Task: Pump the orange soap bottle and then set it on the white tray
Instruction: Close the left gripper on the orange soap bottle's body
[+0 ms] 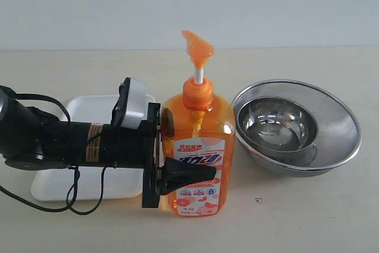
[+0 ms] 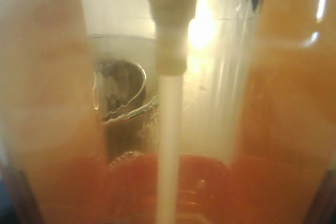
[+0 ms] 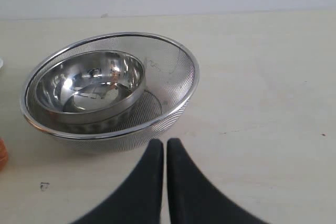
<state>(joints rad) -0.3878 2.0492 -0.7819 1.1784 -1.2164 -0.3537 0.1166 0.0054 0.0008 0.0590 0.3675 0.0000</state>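
Note:
The orange soap bottle (image 1: 198,128) stands upright on the table, its orange pump head (image 1: 198,48) raised on the white stem. My left gripper (image 1: 195,167) reaches in from the left and is shut on the bottle's lower body; one black finger (image 1: 186,174) lies across the label, the other is hidden behind the bottle. In the left wrist view the bottle (image 2: 283,103) fills the frame, with its white dip tube (image 2: 170,129) in the middle. The white tray (image 1: 89,108) lies under and behind the left arm. My right gripper (image 3: 164,144) is shut and empty over bare table.
A steel mesh strainer (image 1: 334,122) with a smaller steel bowl (image 1: 275,122) inside sits right of the bottle. In the right wrist view the strainer (image 3: 173,77) and bowl (image 3: 89,85) lie just beyond the fingertips. A black cable (image 1: 71,197) hangs below the left arm.

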